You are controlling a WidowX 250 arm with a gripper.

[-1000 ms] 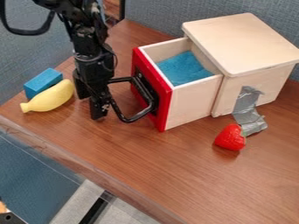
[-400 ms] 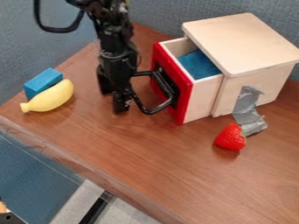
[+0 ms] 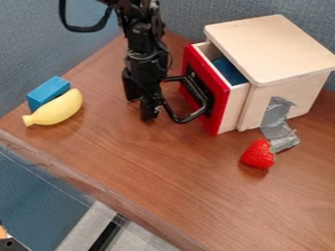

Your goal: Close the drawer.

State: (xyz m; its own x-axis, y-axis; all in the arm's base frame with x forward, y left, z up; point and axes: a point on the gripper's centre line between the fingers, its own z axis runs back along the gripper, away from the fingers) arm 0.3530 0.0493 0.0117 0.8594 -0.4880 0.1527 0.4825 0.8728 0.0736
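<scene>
A black robot arm (image 3: 145, 54) comes in at 12 o'clock, its fingers (image 3: 150, 105) hanging just above a brown wooden surface (image 3: 150, 166), slightly toward 11 o'clock from the middle. They are spread a little apart, with nothing seen pinched between them. The nearer one is beside the outer bar of a black handle (image 3: 191, 117), and appears to touch it.

The handle belongs to a drawer (image 3: 234, 109) with a red front (image 3: 224, 108), at 2 o'clock, set in a pale wooden cabinet (image 3: 272, 49). Over the last second, fingers and drawer have travelled together toward 2 o'clock. The drawer stood well out at first; now a shorter part of its side wall shows, and only a narrow strip of its blue lining (image 3: 227, 72). It remains partly open.

So the push seems to be working, and most of the closing is probably done. What is left calls for steady pressure along the same line until the red front meets the cabinet. The fingers could slip off the thin handle, or push it askew.

Unmoved are a yellow banana (image 3: 56, 110) and blue block (image 3: 48, 93) near 10 o'clock, grey tape (image 3: 278, 125) at 3 and a red strawberry (image 3: 258, 154) at 4.
</scene>
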